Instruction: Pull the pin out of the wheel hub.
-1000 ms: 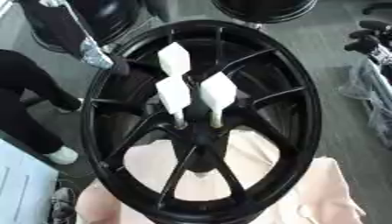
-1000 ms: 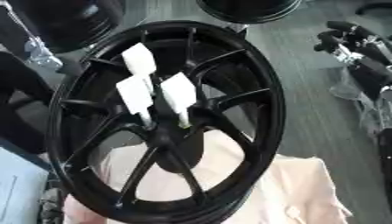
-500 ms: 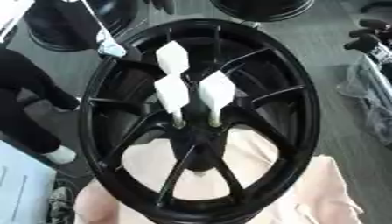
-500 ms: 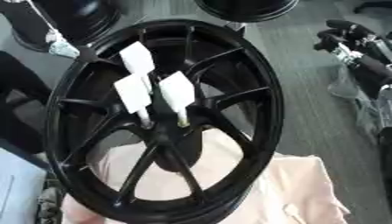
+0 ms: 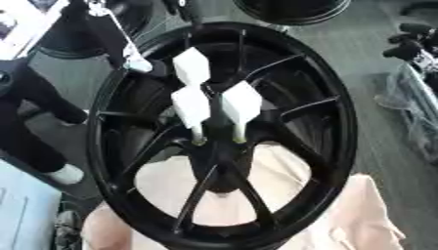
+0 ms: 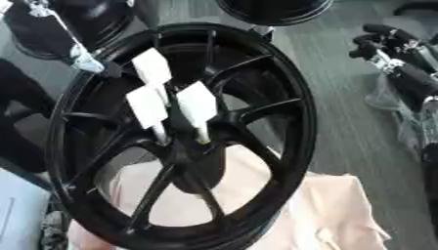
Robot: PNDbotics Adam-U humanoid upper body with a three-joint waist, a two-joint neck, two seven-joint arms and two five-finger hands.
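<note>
- Left eye view: we see the black wheel hub [image 5: 224, 141] on a pale cloth [image 5: 282, 195], three white-tagged pins [image 5: 242, 103] still seated near its centre, exactly as a second ago.
- Right eye view: a hand shows at the top left, clear of the pins, so we judge that pulling hasn't begun.
</note>
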